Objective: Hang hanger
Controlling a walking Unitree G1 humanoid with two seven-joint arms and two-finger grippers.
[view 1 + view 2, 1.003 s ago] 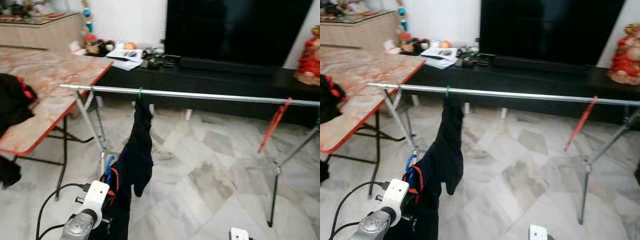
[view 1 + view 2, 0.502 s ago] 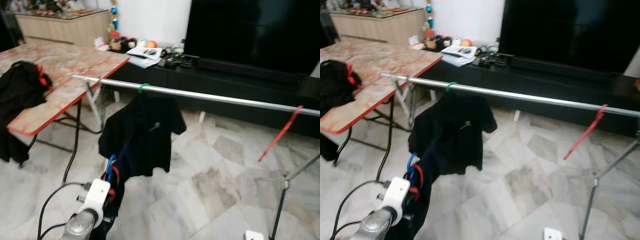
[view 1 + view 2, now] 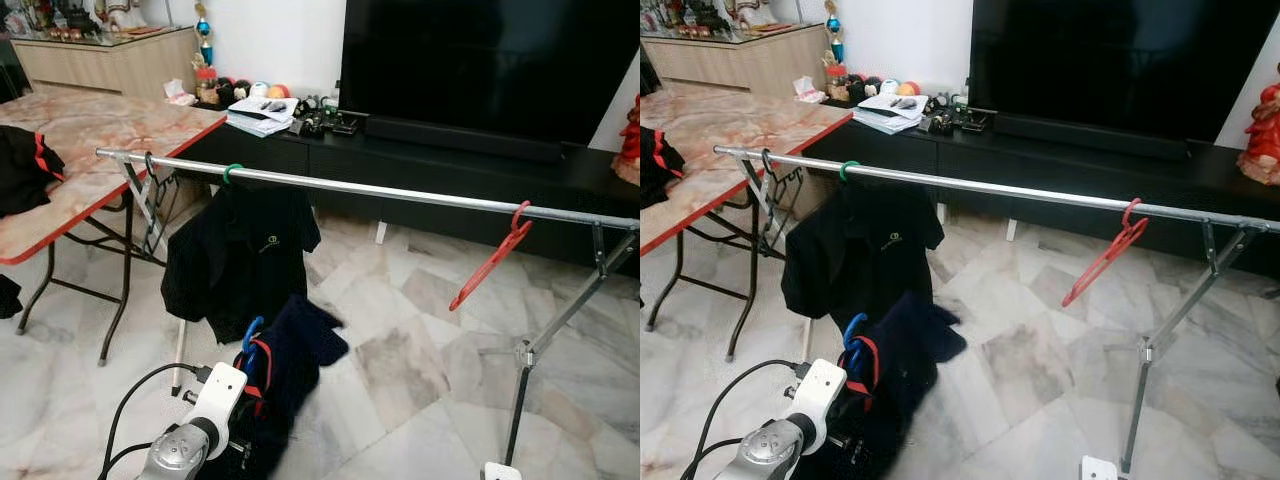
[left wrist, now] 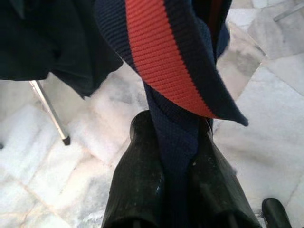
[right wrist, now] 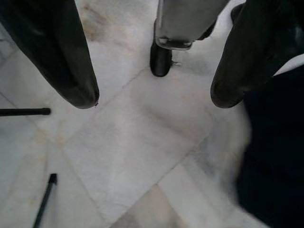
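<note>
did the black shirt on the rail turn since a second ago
Yes. The black shirt hung edge-on to the rail a second ago; now it hangs broadside along it, chest logo showing.

Head views sharp, even indoor daylight, no motion blur. Mild glare on the marble floor (image 3: pixel 420 350) and along the metal rail (image 3: pixel 400 193). TV screen (image 3: pixel 480 60) reads near-black. Left wrist view crisp on the striped fabric (image 4: pixel 161 52). Right wrist view soft, dark cloth (image 5: pixel 270 166) blurred at the edge.

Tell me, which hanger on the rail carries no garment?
The red hanger near the rail's right end hangs bare and tilted; the green hanger carries a black shirt.
</note>
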